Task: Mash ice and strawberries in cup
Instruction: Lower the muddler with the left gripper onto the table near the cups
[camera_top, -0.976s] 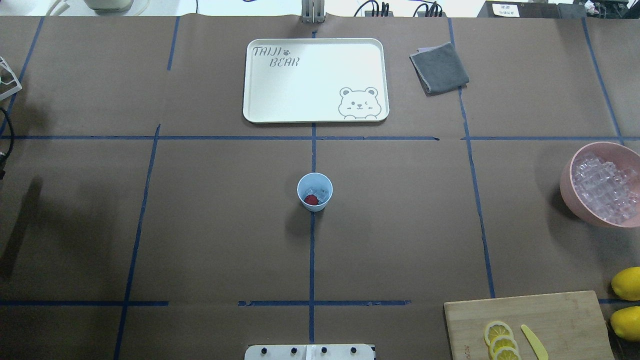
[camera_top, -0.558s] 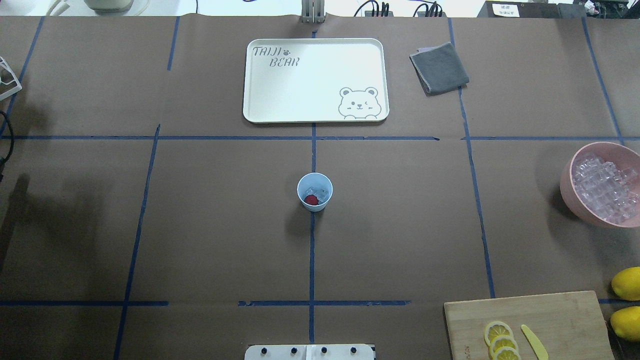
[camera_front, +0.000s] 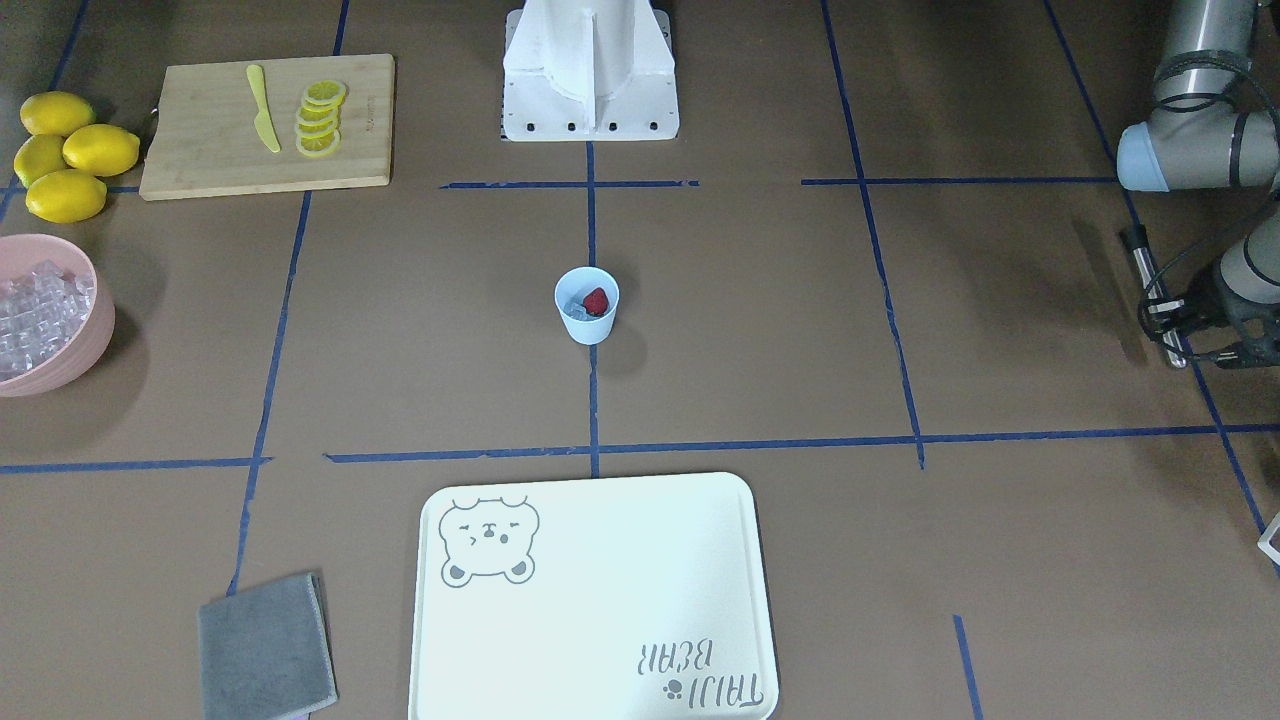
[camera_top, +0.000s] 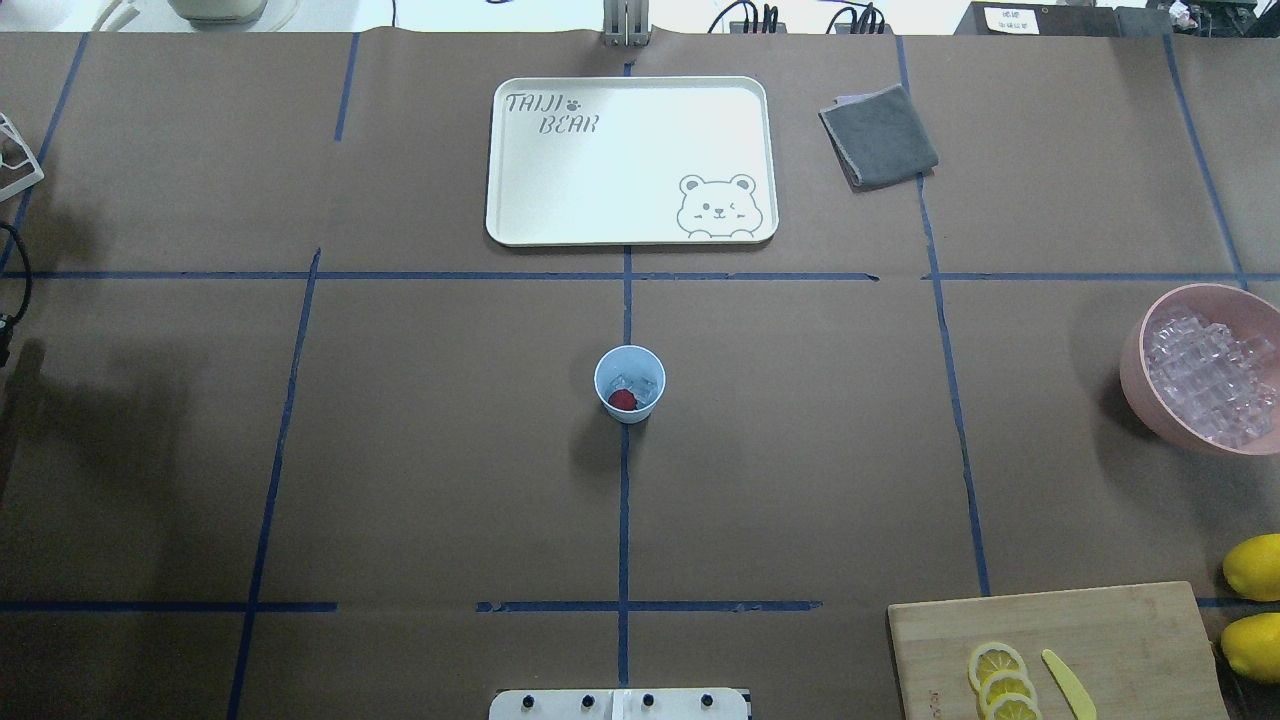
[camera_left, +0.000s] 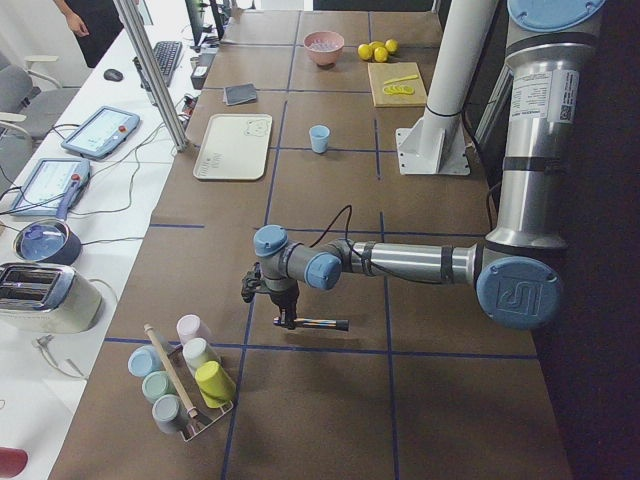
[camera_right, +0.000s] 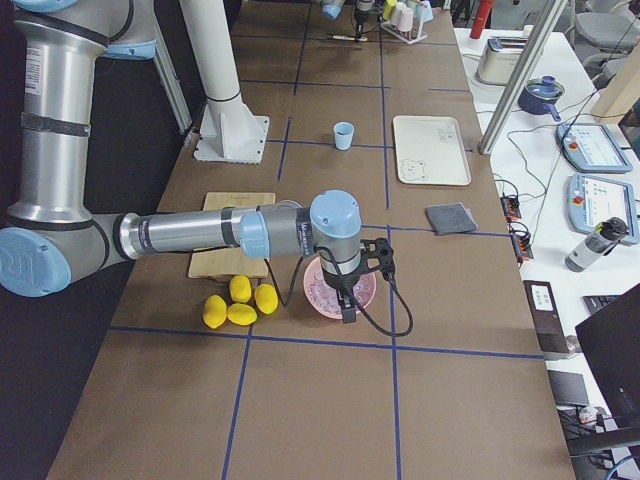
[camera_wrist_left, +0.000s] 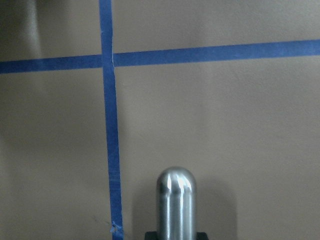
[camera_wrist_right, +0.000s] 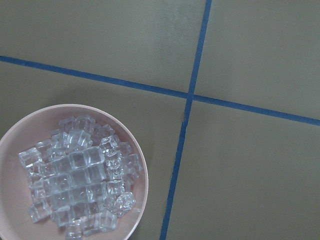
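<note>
The pale blue cup (camera_front: 587, 320) on the brown tabletop (camera_front: 800, 330) holds a strawberry (camera_front: 596, 301) and ice (camera_front: 573, 303). Behind the cup stands the robot base (camera_front: 590, 80), before it a cream tray (camera_front: 600, 600). Far to its view-right, the left gripper (camera_front: 1172, 325) clasps a metal rod (camera_front: 1143, 270).

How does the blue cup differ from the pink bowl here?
The blue cup is small and tapered; the pink bowl is far wider and rounded. The cup holds a few ice cubes plus a strawberry; the bowl holds only a heap of ice. The cup stands mid-table, the bowl near the table's edge on the robot's right. Both stand upright, ungripped.
</note>
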